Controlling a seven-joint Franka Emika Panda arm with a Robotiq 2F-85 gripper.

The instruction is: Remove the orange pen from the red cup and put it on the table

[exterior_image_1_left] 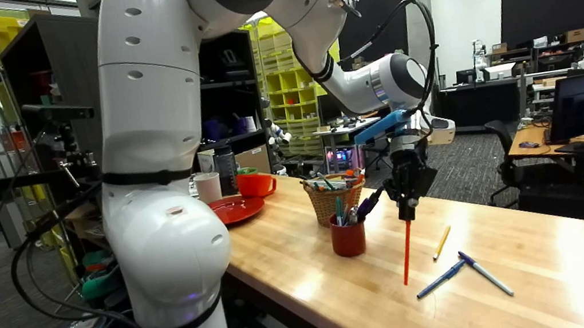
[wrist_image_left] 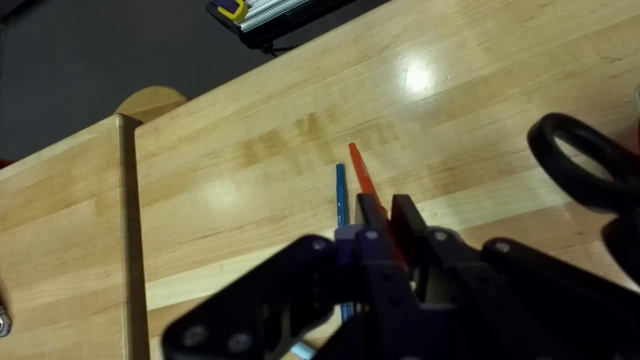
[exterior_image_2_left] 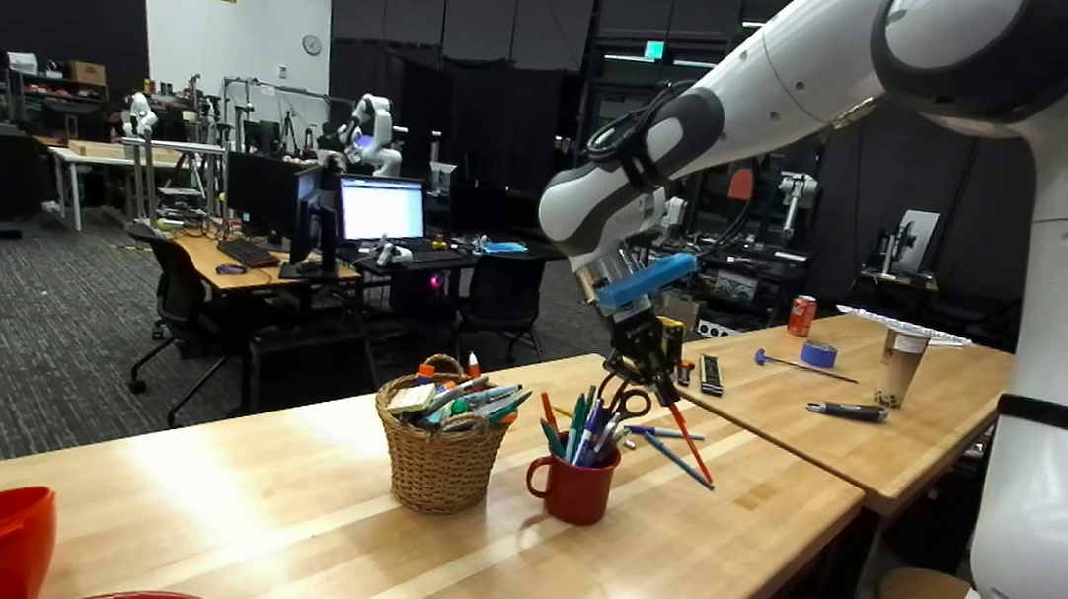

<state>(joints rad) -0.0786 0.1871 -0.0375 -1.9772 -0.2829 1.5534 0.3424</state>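
Currently, the black two-fingered gripper [wrist_image_left: 384,202] pinches the upper end of the thin, bright orange, stick-like pen [exterior_image_1_left: 407,254], which points downward at a slant, outside the small red cylindrical cup [exterior_image_1_left: 348,239] and over the light wooden table [exterior_image_1_left: 294,256]; whether its lower tip touches the wood, I cannot tell. Near it on the table lie a slim blue pen [exterior_image_1_left: 441,279], a blue-capped pale pen [exterior_image_1_left: 485,273] and a thin yellow pencil [exterior_image_1_left: 442,243].

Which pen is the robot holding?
The orange pen: it's the only one held in the gripper. The blue pen and the dark-capped pale pen lie on the table instead.
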